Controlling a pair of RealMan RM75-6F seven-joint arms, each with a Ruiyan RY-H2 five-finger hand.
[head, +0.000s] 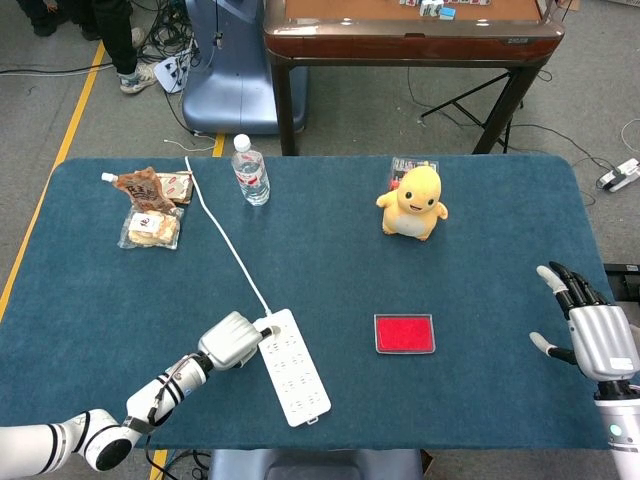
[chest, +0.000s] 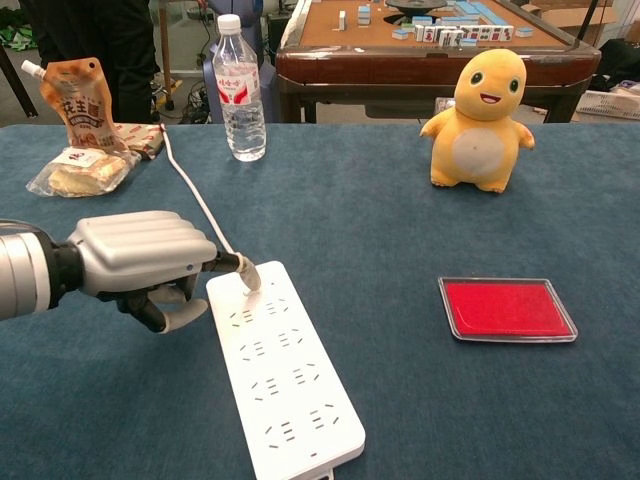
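A white power strip (head: 290, 365) (chest: 282, 367) lies on the blue table near its front edge, its cord (head: 225, 240) running back to the far left. My left hand (head: 232, 343) (chest: 140, 263) is at the strip's near-cord end, fingers curled in, with one extended fingertip (chest: 249, 277) pressing on the strip's top surface. It holds nothing. My right hand (head: 590, 328) hovers at the table's right edge, fingers spread, holding nothing; the chest view does not show it.
A red flat case (head: 404, 333) (chest: 505, 308) lies right of the strip. A yellow plush toy (head: 413, 202) (chest: 478, 119) and a water bottle (head: 250, 171) (chest: 240, 89) stand farther back. Snack packets (head: 148, 207) (chest: 78, 130) lie at the far left.
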